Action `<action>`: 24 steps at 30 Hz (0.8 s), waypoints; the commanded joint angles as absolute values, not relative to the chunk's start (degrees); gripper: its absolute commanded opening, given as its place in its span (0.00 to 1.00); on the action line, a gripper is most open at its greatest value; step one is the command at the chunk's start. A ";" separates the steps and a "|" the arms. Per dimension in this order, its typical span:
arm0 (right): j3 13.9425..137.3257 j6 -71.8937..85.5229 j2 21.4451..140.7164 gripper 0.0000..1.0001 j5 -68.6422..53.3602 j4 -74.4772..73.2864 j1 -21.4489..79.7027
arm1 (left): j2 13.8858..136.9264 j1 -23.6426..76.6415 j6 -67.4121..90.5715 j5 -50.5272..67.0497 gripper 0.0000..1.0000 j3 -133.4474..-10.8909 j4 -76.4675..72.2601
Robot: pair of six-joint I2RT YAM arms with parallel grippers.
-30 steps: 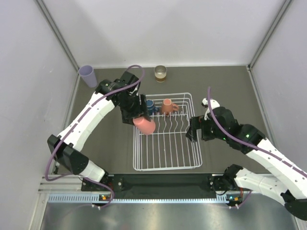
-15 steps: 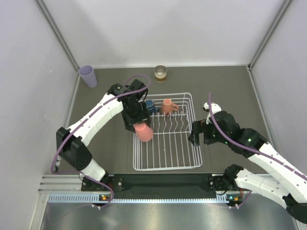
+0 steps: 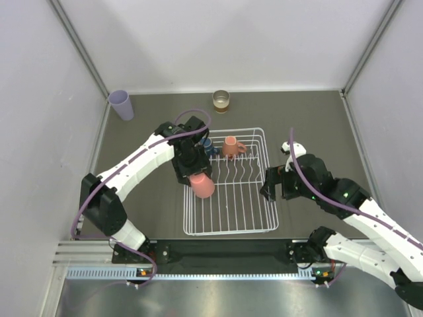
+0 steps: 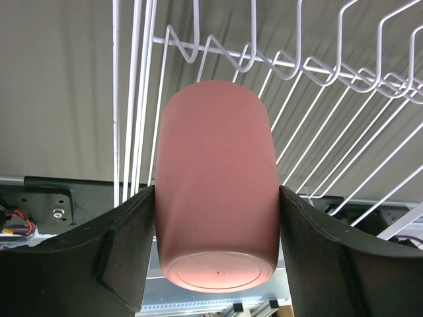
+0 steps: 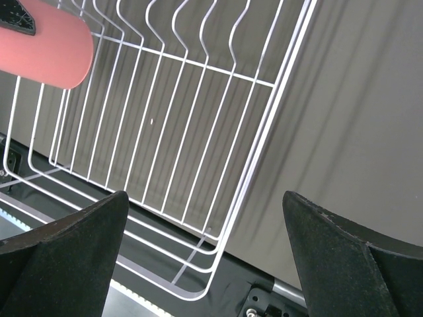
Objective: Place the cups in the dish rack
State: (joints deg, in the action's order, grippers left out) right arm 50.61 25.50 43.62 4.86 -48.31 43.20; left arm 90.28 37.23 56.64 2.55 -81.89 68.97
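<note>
My left gripper (image 3: 196, 177) is shut on the pink tumbler (image 3: 202, 185), holding it upside down over the left side of the white wire dish rack (image 3: 264, 228). In the left wrist view the tumbler (image 4: 215, 185) fills the space between the two black fingers (image 4: 125, 244), base toward the camera. A dark blue mug (image 3: 206, 145) and a terracotta-orange handled mug (image 3: 230, 147) sit at the rack's far end. The lavender tumbler (image 3: 121, 104) and the shiny brownish cup (image 3: 221, 100) stand on the table behind the rack. My right gripper (image 3: 267, 183) hangs open at the rack's right edge, holding nothing.
White walls close in the dark table (image 3: 317, 125) on three sides. The right wrist view shows the rack's near right corner (image 5: 218, 264) and the table's black front rail (image 5: 264, 290) below it.
My left arm has lowered the pink tumbler and moved it slightly toward the near side, over the rack's left wires. The right gripper drew back slightly.
</note>
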 commanded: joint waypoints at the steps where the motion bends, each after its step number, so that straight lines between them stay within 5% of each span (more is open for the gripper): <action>1: 50.45 24.87 43.15 1.00 5.36 -46.41 42.80 | 89.82 37.79 58.18 0.88 0.00 -81.30 66.36; 24: 50.10 24.79 42.80 1.00 5.45 -45.97 42.89 | 93.08 41.22 63.19 -4.22 0.00 -76.99 63.90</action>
